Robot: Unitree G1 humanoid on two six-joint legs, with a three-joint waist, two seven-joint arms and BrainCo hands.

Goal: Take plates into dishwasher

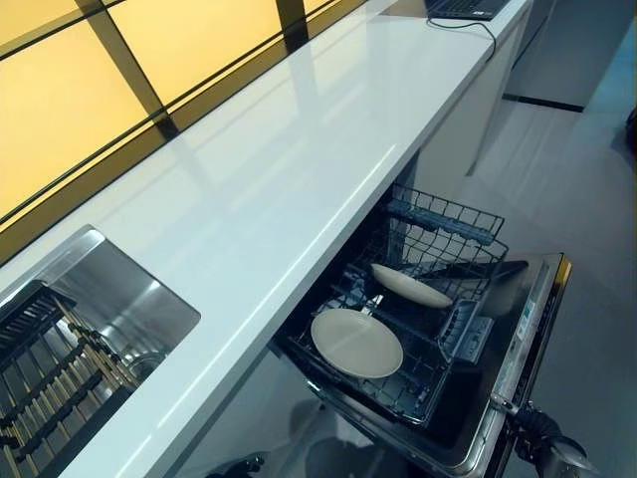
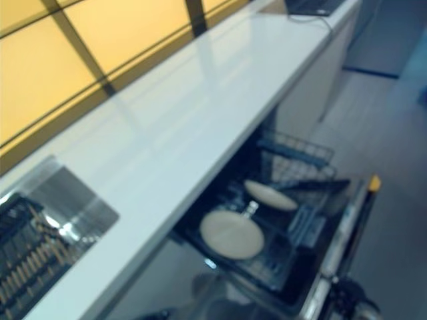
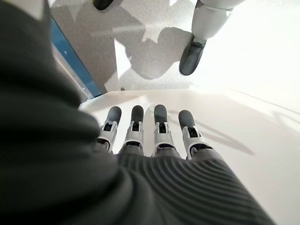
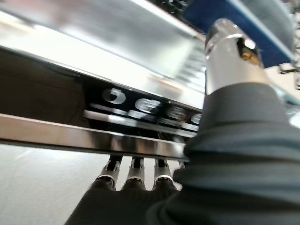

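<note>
A long white countertop [image 1: 299, 169] runs beneath amber window panels, with a steel sink [image 1: 119, 299] holding a dark drying rack [image 1: 45, 378] at its near end and a laptop [image 1: 463, 8] at the far end. The right hand [image 4: 136, 176] reaches under the edge of the open dishwasher door [image 1: 523, 339]; its fingertips are hidden behind the door's steel lip, so whether they grip the edge cannot be told. In the head view this hand shows only at the door's near corner. The left hand [image 3: 150, 136] hangs over the floor with straight, relaxed fingers, holding nothing. Inward from the door's outer edge, the pulled-out lower rack [image 1: 418, 299] carries two plates: a round cream plate [image 1: 356, 343] lying nearly flat toward the near side, and a second plate [image 1: 410, 286] tilted just behind it. No plate is seen on the counter. The loading looks finished, and the step in hand seems to be the door itself; next would likely be sliding the rack in before lifting the door, lest it catch.
</note>
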